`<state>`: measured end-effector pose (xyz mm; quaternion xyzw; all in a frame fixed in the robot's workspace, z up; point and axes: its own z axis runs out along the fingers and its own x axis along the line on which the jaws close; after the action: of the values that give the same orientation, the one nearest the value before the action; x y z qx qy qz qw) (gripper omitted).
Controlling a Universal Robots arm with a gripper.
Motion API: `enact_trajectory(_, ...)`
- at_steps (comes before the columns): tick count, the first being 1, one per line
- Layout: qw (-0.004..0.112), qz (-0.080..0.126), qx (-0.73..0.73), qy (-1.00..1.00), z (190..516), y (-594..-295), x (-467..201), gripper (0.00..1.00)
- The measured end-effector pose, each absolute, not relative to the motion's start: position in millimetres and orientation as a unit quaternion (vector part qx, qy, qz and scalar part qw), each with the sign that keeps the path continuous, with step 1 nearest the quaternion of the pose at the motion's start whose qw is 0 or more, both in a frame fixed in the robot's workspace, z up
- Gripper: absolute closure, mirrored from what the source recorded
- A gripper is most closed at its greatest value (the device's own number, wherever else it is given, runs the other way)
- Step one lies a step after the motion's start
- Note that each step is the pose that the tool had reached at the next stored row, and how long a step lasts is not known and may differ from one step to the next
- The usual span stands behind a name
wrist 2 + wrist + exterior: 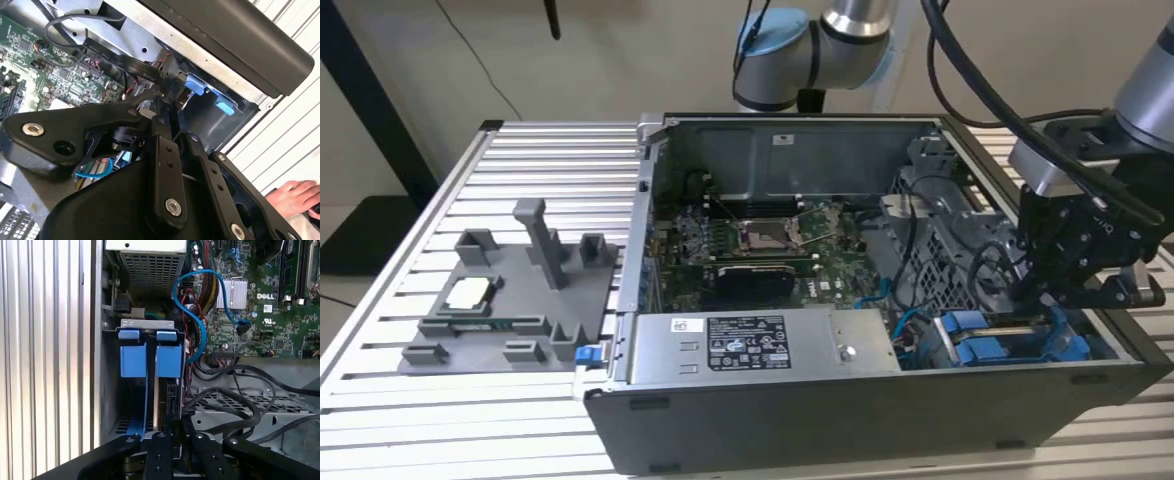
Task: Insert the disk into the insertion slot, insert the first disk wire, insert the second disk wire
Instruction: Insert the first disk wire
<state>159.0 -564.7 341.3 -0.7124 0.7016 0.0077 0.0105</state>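
Observation:
The disk, in its bright blue carrier, stands on edge inside the insertion slot, a dark grey drive cage at the case's corner. A second blue carrier sits beside it. In the exterior view the blue carriers lie at the case's front right, directly under my black gripper. My gripper reaches down into the cage at the disk's end. Its fingers are shut on a black connector of a flat black disk wire, pressed against the disk's end.
A grey power-supply box fills the case front, with the motherboard behind it. A blue cable loops beside a perforated panel and black wires loop over it. A grey fixture stands on the slatted table. A person's hand rests outside the case.

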Motion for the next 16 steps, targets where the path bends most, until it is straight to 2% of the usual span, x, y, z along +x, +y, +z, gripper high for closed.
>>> enact_trajectory(16,0.009,0.009,-0.695,0.719,332.3,-564.9,162.2,0.80)
